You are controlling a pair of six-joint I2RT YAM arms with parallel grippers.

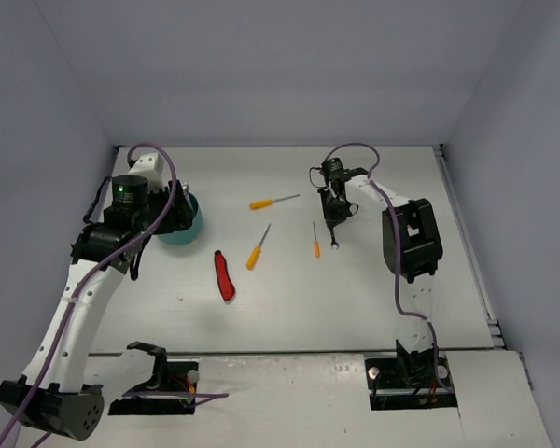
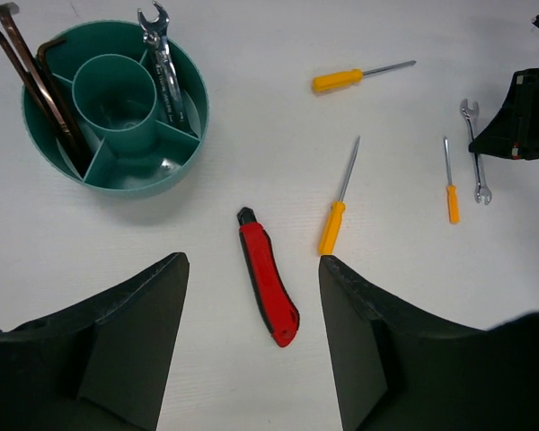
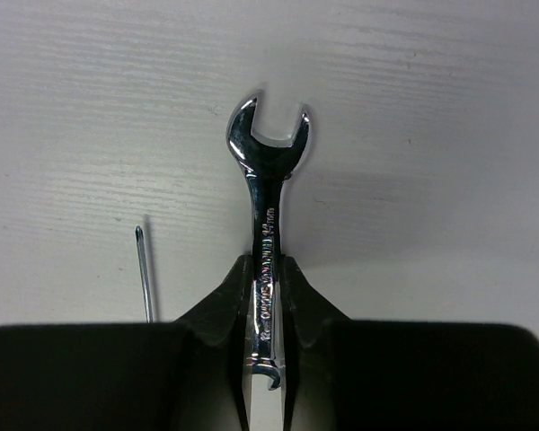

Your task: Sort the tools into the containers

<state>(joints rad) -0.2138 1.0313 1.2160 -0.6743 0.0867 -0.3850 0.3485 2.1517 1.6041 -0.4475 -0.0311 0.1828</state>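
Note:
My right gripper point(image 3: 267, 265) is shut on the shaft of a thin silver wrench point(image 3: 268, 206), low over the white table; one open end sticks out past the fingertips. From above, the right gripper point(image 1: 334, 219) and wrench point(image 1: 336, 240) are at centre right. My left gripper point(image 2: 251, 260) is open and holds nothing, hovering by the teal tub, to the left of a red-and-black folding knife point(image 2: 268, 277). The teal tub point(image 2: 126, 175) holds another silver wrench point(image 2: 162, 63) and dark hex keys point(image 2: 36, 81) in separate outer compartments. Three orange-handled screwdrivers point(image 2: 359, 76) point(image 2: 339, 202) point(image 2: 450, 184) lie loose on the table.
From above, the tub point(image 1: 194, 224) is partly hidden under the left gripper point(image 1: 173, 213) at the left. The knife point(image 1: 225, 276) and screwdrivers point(image 1: 273, 201) point(image 1: 258, 247) point(image 1: 315, 241) lie between the arms. A screwdriver tip point(image 3: 142, 269) lies just left of the right fingers.

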